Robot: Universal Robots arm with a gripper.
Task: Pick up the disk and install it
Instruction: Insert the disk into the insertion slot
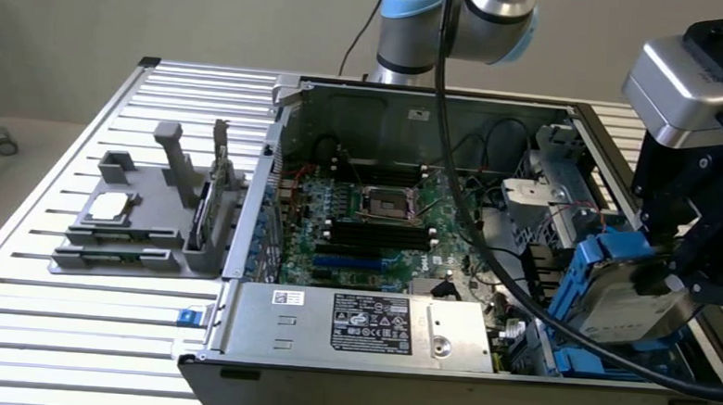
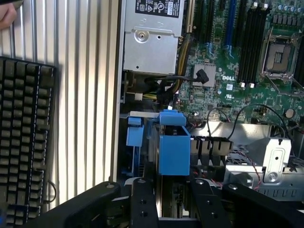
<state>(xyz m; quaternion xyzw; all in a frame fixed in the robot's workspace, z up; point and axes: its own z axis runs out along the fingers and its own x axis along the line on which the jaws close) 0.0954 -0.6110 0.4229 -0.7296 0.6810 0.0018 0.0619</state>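
Mostly slatted metal table [image 1: 57, 335], beige wall [image 1: 161, 16]; disk [image 1: 635, 305] on edge in open case [image 1: 392, 107].

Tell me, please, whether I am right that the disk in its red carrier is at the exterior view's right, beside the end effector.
Not quite: the carrier is blue, not red, as the exterior view shows. The disk is indeed at that view's right, beside the end effector.

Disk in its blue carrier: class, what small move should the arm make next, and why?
Probably lift the disk: the fingers are closed on its blue-framed edge, so it looks already gripped.
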